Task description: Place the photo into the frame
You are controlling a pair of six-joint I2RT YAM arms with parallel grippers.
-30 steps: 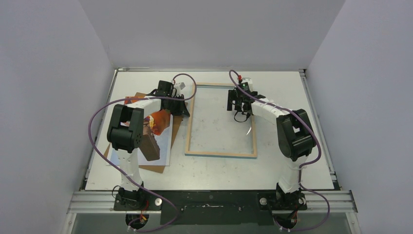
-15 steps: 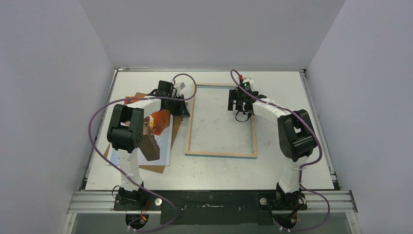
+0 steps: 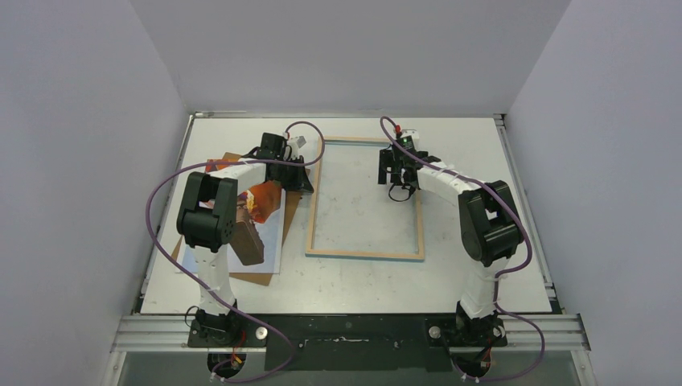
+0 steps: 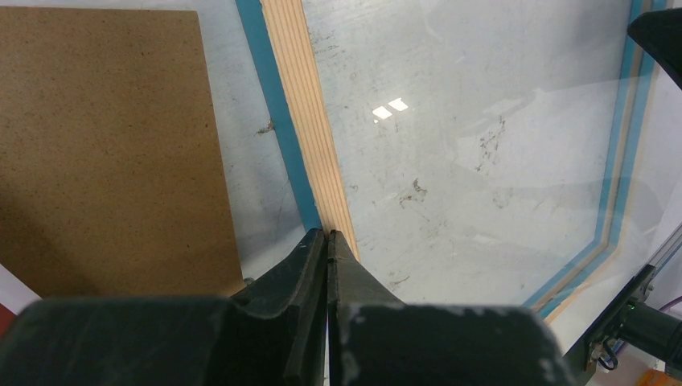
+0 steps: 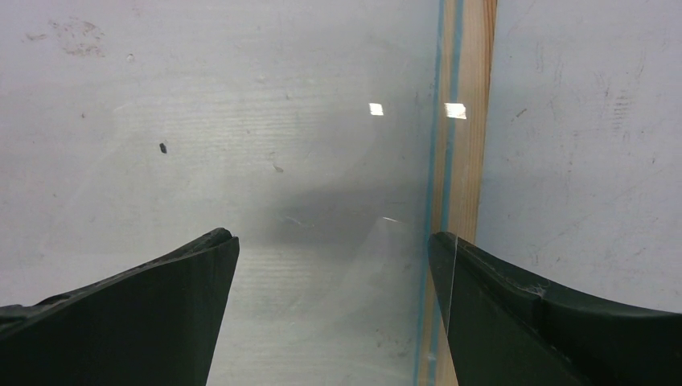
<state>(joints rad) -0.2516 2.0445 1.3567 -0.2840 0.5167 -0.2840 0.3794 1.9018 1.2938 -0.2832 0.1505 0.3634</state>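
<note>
At upper centre, the left tool (image 4: 328,235) is pressed together at the left edge of the frame (image 3: 366,254), the right tool (image 5: 334,241) spread just inside its right edge.

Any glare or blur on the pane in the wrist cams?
Left wrist: two small reflections on the pane; the left gripper is blurred near the lens. Right wrist: two bright spots, one on the pane, one at the frame rail, plus a soft shadow mid-picture. Top: even light, no glare.

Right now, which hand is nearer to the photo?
Left. The left hand is shut at the left rail of the frame, beside the photo; the right hand is open by its right rail.
</note>
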